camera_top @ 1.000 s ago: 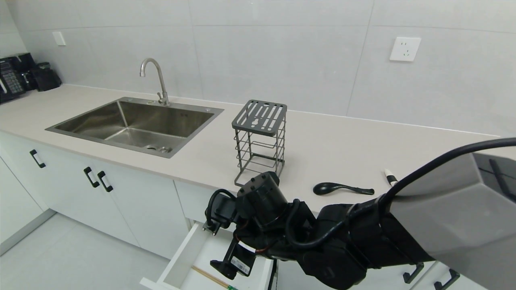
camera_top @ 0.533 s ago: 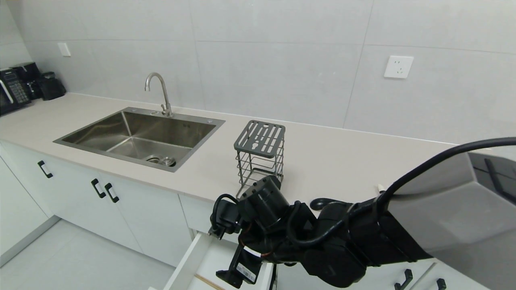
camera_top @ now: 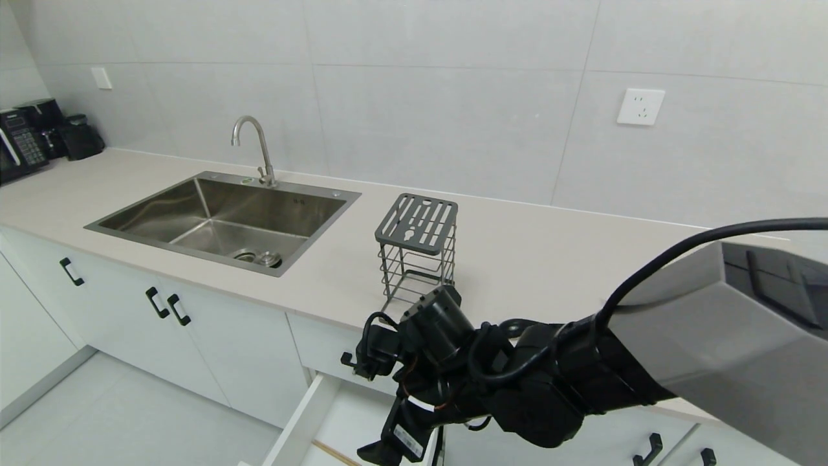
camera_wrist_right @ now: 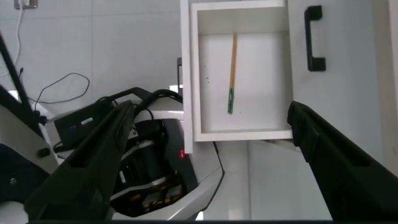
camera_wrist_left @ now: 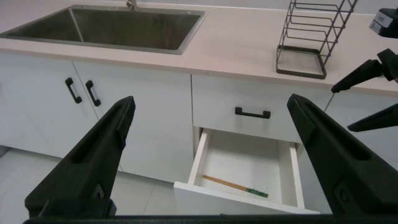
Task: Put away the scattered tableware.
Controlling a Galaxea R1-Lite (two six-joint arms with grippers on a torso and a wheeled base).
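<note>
Right arm [camera_top: 537, 388] black, jointed, cylindrical; thick black cable [camera_top: 763, 225]; grey angular shell [camera_top: 731, 336]; white label [camera_top: 409, 441]

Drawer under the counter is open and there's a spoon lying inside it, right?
No spoon there. The drawer under the counter is open, but it is wooden chopsticks with a green end that lie inside it, as the left wrist view shows.
</note>
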